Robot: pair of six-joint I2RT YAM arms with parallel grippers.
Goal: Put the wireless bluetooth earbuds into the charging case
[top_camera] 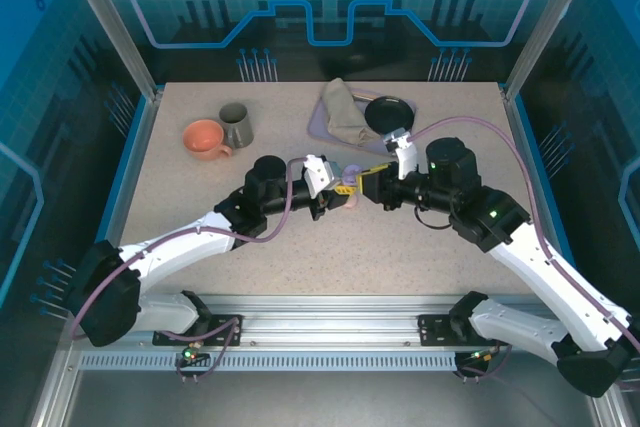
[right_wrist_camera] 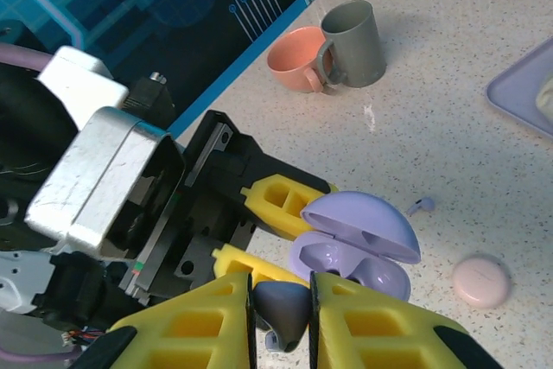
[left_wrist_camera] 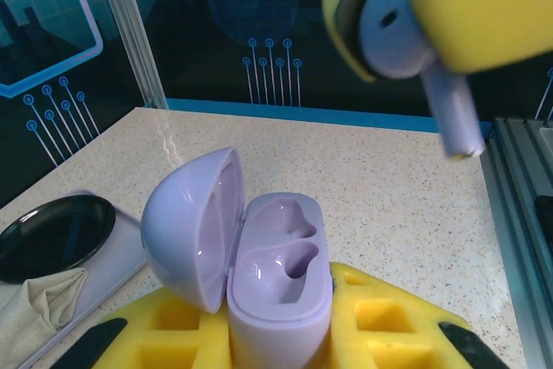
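Speckled beige table (top_camera: 330, 247), and both arms meet over its middle. The left jaws are clamped on the open lilac plastic clamshell charging case (left_wrist_camera: 276, 283), lid swung back, both moulded wells bare. The right jaws pinch a small lilac stemmed earbud (left_wrist_camera: 402, 32) just right of the case, stem hanging down. My call: line the stem over its matching well, lower straight, and release only once seated. A second lilac bud (right_wrist_camera: 422, 205) lies on the table nearby.
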